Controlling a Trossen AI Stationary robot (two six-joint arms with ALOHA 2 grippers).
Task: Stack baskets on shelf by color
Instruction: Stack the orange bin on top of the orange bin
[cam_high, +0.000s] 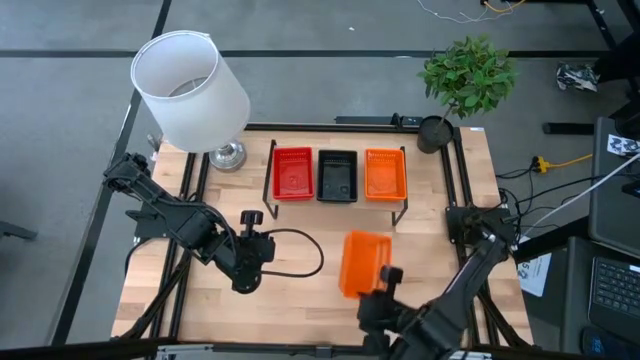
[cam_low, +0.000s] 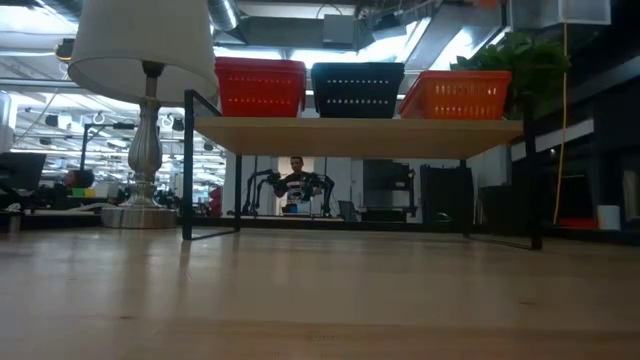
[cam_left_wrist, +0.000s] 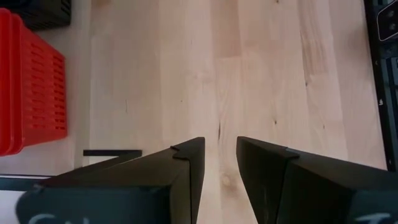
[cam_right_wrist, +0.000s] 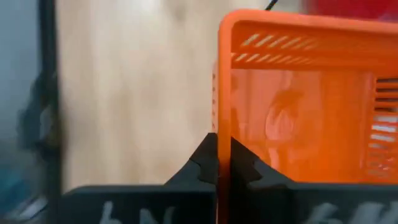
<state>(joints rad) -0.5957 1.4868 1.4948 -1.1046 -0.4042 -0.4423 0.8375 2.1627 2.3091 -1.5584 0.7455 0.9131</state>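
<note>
The shelf (cam_high: 340, 205) stands at the table's far middle and carries red, black and orange baskets (cam_high: 385, 173), left to right. The low view shows them on the light-wood shelf board (cam_low: 360, 137): red, black, orange. Another orange basket (cam_high: 365, 263) is in front of the shelf, in my right gripper (cam_high: 385, 285), which is shut on it. My left gripper (cam_high: 250, 258) is open over bare wood left of centre, touching nothing. A red basket (cam_left_wrist: 31, 93) shows in its wrist view. My right gripper pinches one side wall of the orange basket at its rim (cam_right_wrist: 219, 118), with one finger (cam_right_wrist: 202, 165) outside the wall and the other inside. It comes from the table's near side. The basket does not show on the tabletop in the low view and looks lifted clear.
A lamp with a white shade (cam_high: 190, 90) stands at the far-left corner, a potted plant (cam_high: 465, 75) at the far-right corner. A black cable (cam_high: 300, 250) loops across the wood beside my left gripper. Bare tabletop (cam_low: 320, 290) lies in front of the shelf. A person (cam_low: 296, 180) shows beyond it.
</note>
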